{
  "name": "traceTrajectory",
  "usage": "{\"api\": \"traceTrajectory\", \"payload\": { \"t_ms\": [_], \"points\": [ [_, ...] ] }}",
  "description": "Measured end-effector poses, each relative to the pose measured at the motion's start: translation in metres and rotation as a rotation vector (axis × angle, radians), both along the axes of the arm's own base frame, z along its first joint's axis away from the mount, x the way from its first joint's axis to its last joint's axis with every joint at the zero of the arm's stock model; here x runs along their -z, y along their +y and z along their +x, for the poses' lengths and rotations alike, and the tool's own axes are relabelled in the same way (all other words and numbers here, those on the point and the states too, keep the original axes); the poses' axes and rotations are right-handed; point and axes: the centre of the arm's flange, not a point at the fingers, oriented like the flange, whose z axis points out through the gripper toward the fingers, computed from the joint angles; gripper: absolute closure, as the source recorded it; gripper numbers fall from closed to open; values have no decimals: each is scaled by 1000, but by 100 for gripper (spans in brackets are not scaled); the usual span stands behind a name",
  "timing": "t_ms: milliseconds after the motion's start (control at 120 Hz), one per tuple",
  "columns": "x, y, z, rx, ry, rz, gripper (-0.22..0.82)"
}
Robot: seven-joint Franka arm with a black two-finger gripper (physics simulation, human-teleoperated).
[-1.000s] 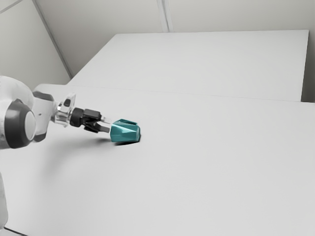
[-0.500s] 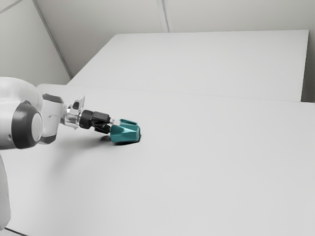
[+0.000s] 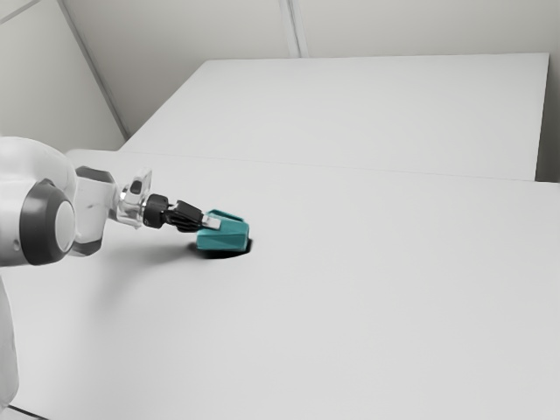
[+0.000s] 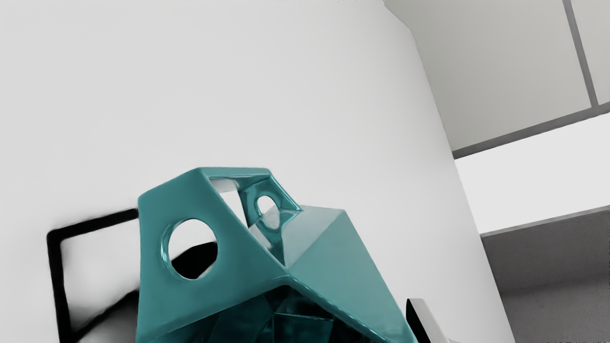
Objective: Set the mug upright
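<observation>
the mug (image 3: 229,238) is on its side, short of the table's (image 3: 376,297) far edge, mouth facing the gripper (image 3: 211,224); whether that's spread or pinching, i can't tell.

1. The mug (image 3: 229,238) you see is teal, its flat facets running from lighter to deeper teal with glossy streaks; its inside darkens almost to black.
2. Just beneath the mug, your shadow (image 3: 227,255) is black.
3. Around the mug, your table (image 3: 350,332) is plain, pale grey-white.
4. Beside the mug, your gripper (image 3: 212,223) has a black body; farther from it, your arm (image 3: 31,162) is white with dark grey parts.
5. Well beyond the mug, your wall (image 3: 420,26) is pale grey, striped darker.
</observation>
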Motion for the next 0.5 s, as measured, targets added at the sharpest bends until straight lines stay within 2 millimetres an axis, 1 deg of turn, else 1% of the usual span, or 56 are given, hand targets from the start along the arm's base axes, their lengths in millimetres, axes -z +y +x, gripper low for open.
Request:
{"api": "traceTrajectory", "payload": {
  "t_ms": [108,200,300,383,442,500],
  "points": [
    [-2,-3,1,4,-8,-11,74],
    [-10,-6,1,6,-24,-20,76],
    [-33,-9,2,11,-62,-25,77],
    [-58,-14,2,21,-92,-16,78],
    [-73,-21,3,35,-102,6,78],
    [-87,-33,5,61,-105,40,78]
  ]
}}
